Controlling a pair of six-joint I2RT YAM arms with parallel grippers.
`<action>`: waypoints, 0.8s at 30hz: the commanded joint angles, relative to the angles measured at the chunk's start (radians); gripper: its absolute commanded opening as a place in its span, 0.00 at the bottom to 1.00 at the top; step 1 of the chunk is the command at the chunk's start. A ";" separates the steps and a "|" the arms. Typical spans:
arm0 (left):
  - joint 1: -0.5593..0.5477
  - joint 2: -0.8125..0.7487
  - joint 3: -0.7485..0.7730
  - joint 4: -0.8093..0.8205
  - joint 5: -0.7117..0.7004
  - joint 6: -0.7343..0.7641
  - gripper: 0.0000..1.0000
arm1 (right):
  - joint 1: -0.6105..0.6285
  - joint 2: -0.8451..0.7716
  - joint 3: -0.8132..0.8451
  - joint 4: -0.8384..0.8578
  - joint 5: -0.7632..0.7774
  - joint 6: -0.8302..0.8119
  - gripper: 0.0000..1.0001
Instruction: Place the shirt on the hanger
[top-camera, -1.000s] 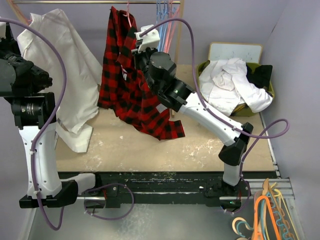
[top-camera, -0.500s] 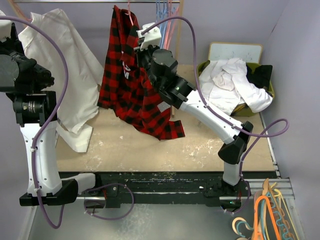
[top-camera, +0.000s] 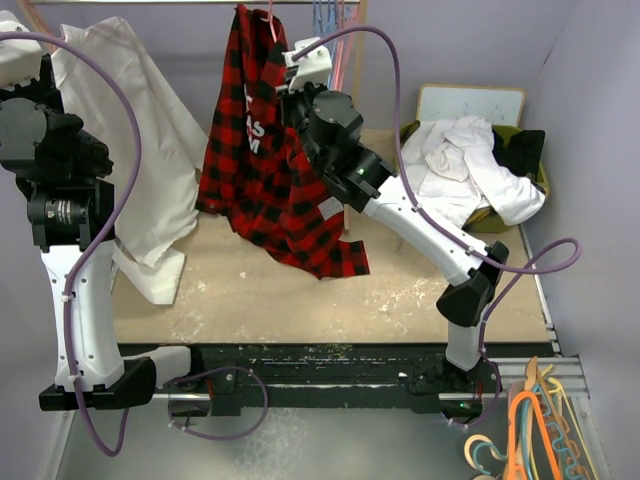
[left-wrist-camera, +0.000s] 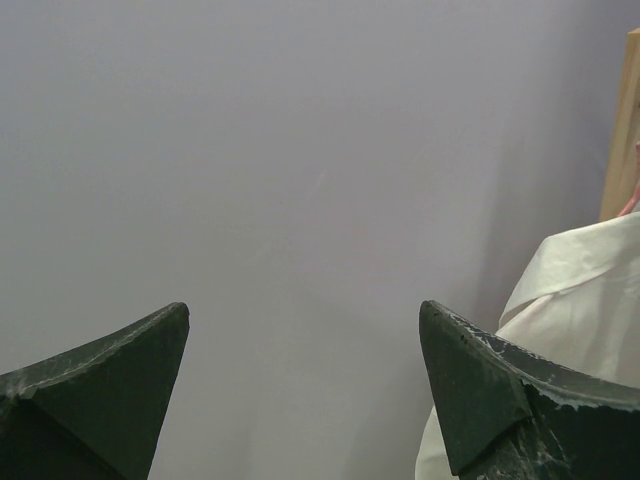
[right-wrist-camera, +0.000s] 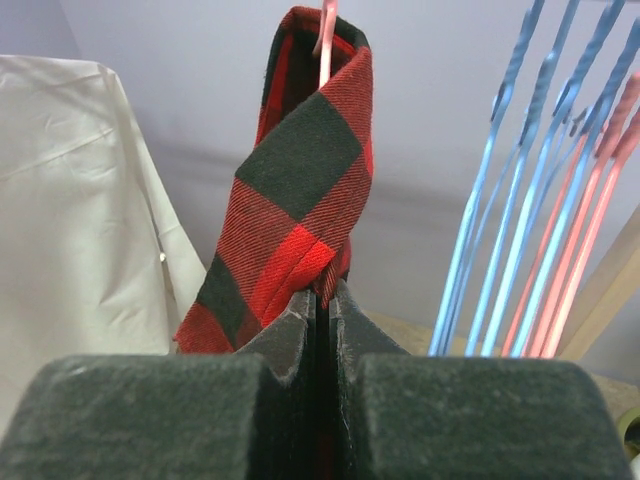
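The red-and-black plaid shirt (top-camera: 262, 170) hangs from the rail at top centre, white lettering showing, its tail draped on the table. The pink-red hanger (top-camera: 270, 22) shows only as a thin hook above the collar; in the right wrist view its hook (right-wrist-camera: 326, 30) rises from the shirt's collar (right-wrist-camera: 300, 170). My right gripper (top-camera: 288, 92) is shut on the collar fabric, the cloth pinched between the fingertips (right-wrist-camera: 322, 295). My left gripper (left-wrist-camera: 305, 330) is open and empty, raised at far left facing the blank wall.
A large white garment (top-camera: 150, 150) hangs left of the shirt. Light blue and pink hangers (top-camera: 330, 25) hang on the rail to the right. A green basket (top-camera: 535, 180) of white clothes sits at right. Orange and blue hangers (top-camera: 535, 430) lie at bottom right.
My right gripper has moved the shirt's collar slightly right. The lettering has come into view. My left arm has sunk a little.
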 joint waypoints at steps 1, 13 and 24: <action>0.007 -0.009 0.006 -0.003 0.018 -0.018 0.99 | -0.020 -0.014 0.071 0.124 0.020 -0.006 0.00; 0.008 -0.016 0.002 -0.081 0.030 -0.044 0.99 | -0.026 0.045 0.134 0.051 0.010 0.019 0.00; 0.008 -0.029 -0.022 -0.082 0.028 -0.001 0.99 | -0.026 -0.065 -0.040 0.036 -0.015 0.103 0.01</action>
